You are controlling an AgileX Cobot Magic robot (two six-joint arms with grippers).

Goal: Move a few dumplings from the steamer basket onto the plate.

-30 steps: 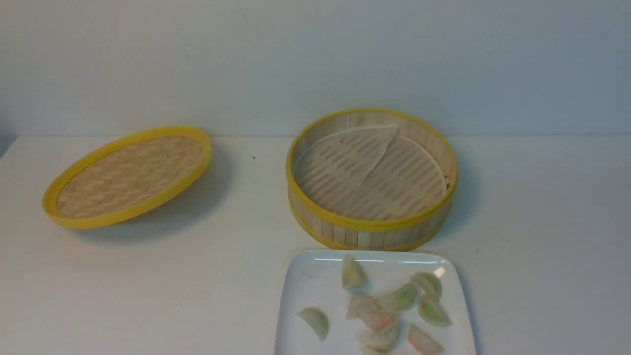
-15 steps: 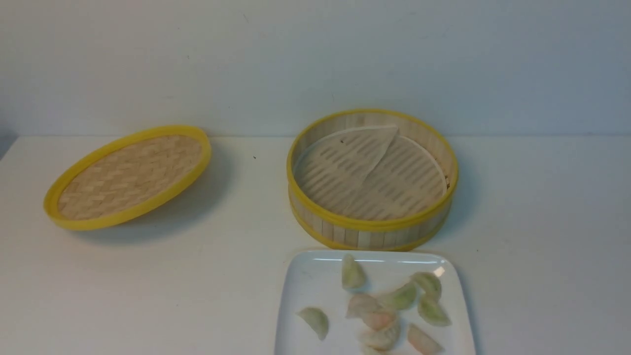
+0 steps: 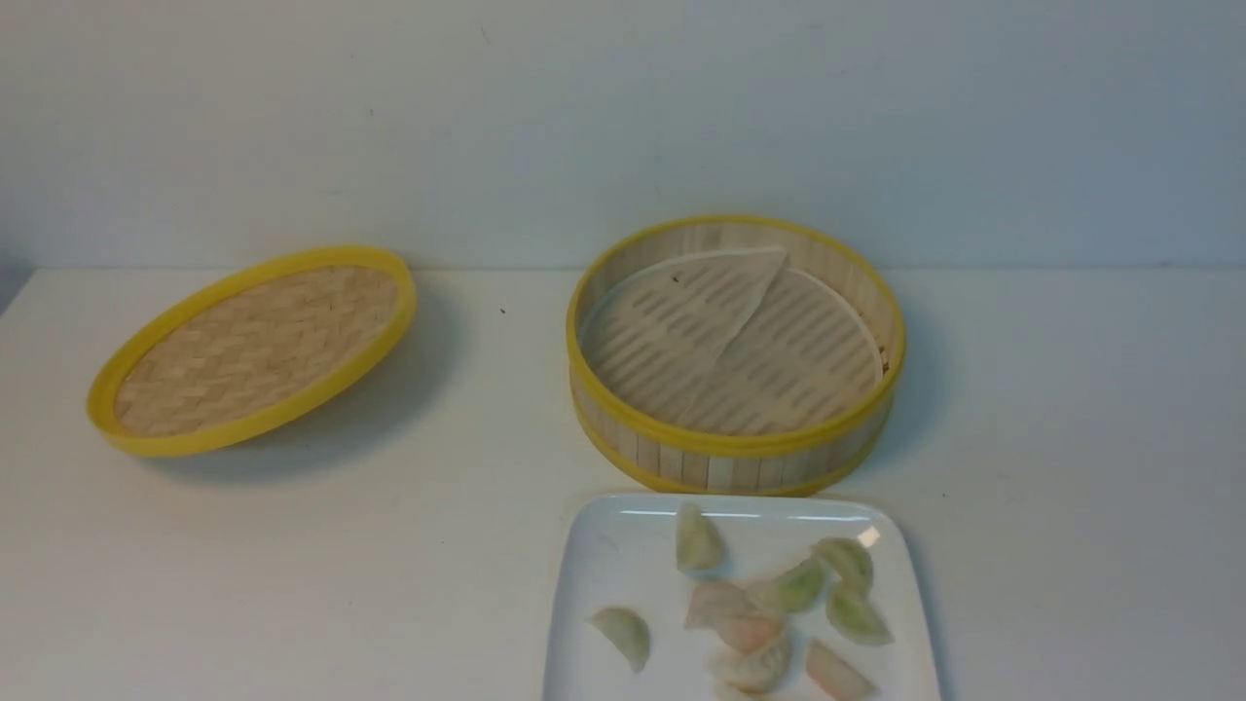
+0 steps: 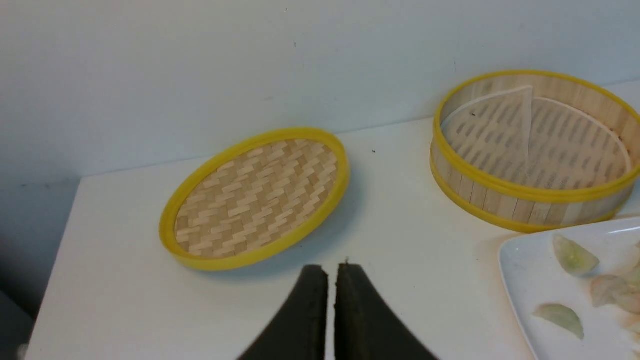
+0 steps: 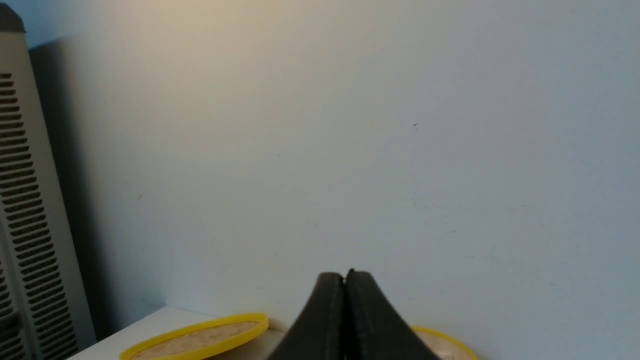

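On the white surface (image 3: 292, 584), nearest edge: glossy white plate (image 3: 605, 555) with rounded corners, holding every visible dumpling (image 3: 699, 540). These are small translucent crescents, pale green or pinkish, some touching.

Just behind it: steamer basket (image 3: 730, 450) of bamboo slats with yellow rims and a folded paper liner (image 3: 701, 321); no dumplings seen inside.

Woven lid (image 3: 253, 350): well apart, leftward.

Left end effector (image 4: 331, 274), right end effector (image 5: 345, 280): each closed together, empty.

Step, as judged: transfer done; next move only calls for keeping clear.

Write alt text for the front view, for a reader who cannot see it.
Several pale green and pinkish dumplings lie on a white plate, nearest the camera on a white table. Behind it stands the steamer basket, holding only its folded paper liner; its woven lid sits further left.
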